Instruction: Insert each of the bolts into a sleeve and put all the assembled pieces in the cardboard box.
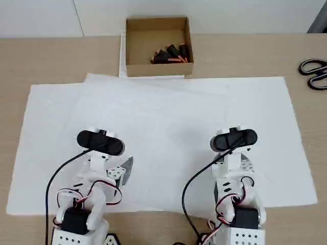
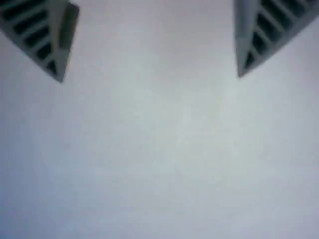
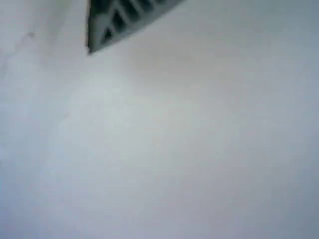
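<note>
Over the table, high view: cardboard box (image 1: 153,70) at the far edge, assembled pieces (image 1: 171,55) piled in its front right corner. They're black with orange bits, and the pile runs along the front wall.
Pieces vs claws: dead ahead across the white sheet (image 1: 168,112), well apart from left arm (image 1: 92,189) and right arm (image 1: 236,189). Right looks maybe a hair nearer.
Left wrist view: left gripper (image 2: 149,77) released, holding nothing, sheet underneath.
Right wrist view: right gripper (image 3: 107,32), honestly can't tell if it's released or clenched.
</note>
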Controlling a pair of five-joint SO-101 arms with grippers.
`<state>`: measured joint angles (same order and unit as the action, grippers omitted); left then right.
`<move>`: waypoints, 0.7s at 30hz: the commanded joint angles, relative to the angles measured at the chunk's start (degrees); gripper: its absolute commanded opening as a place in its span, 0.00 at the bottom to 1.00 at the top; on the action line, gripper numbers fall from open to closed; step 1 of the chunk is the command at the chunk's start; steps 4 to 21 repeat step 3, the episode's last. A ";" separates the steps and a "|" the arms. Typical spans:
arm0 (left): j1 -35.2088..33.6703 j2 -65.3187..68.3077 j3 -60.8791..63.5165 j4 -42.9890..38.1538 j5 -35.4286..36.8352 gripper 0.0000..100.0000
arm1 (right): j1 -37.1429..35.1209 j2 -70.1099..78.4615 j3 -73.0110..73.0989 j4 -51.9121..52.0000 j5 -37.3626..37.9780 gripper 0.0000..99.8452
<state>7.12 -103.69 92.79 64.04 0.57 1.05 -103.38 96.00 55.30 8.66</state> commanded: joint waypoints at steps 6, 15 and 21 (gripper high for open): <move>0.09 -0.53 0.04 -1.23 0.44 0.21 | 0.04 -0.66 0.53 -1.19 0.18 0.13; 0.09 -0.53 0.04 -1.23 0.44 0.21 | 0.04 -0.66 0.53 -1.19 0.18 0.13; 0.09 -0.53 0.04 -1.23 0.44 0.21 | 0.04 -0.66 0.53 -1.19 0.18 0.13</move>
